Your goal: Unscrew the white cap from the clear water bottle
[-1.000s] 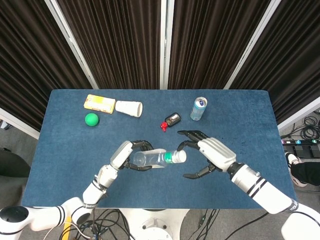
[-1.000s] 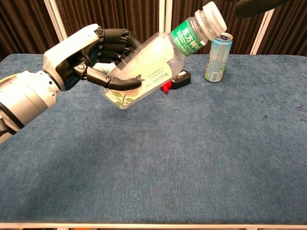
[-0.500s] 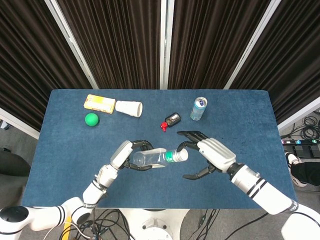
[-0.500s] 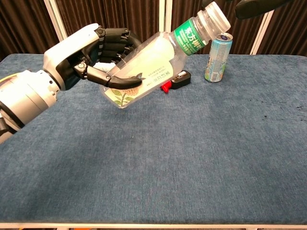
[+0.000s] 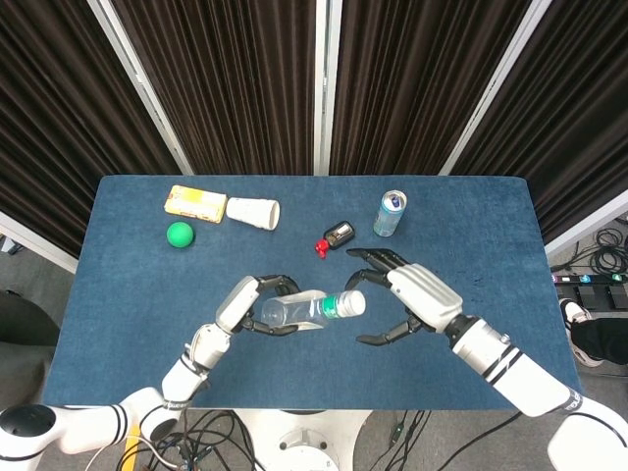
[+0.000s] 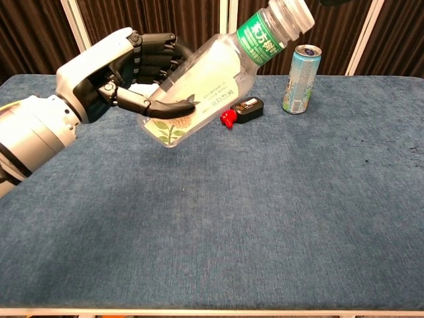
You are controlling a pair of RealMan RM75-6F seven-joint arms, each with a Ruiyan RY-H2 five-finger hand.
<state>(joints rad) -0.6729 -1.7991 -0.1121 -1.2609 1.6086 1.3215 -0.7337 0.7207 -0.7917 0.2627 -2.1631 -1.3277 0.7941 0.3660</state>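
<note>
My left hand (image 5: 247, 302) (image 6: 118, 71) grips the clear water bottle (image 5: 299, 310) (image 6: 199, 83) around its body and holds it tilted above the table, neck up and to the right. The bottle has a green label and a white cap (image 5: 354, 303) (image 6: 291, 13), still on. My right hand (image 5: 407, 296) hovers just right of the cap with its fingers spread around it, holding nothing. I cannot tell whether any finger touches the cap. The chest view barely shows the right hand, at the top edge.
On the blue table (image 5: 128, 324) lie a red-and-black small tool (image 5: 335, 236) (image 6: 242, 110), a drink can (image 5: 390, 213) (image 6: 300, 78), a white paper cup on its side (image 5: 253, 212), a yellow box (image 5: 194, 202) and a green ball (image 5: 180, 235).
The left hand has raised the bottle a little, so the cap sits higher in the chest view. The right hand has shifted slightly up and away.
</note>
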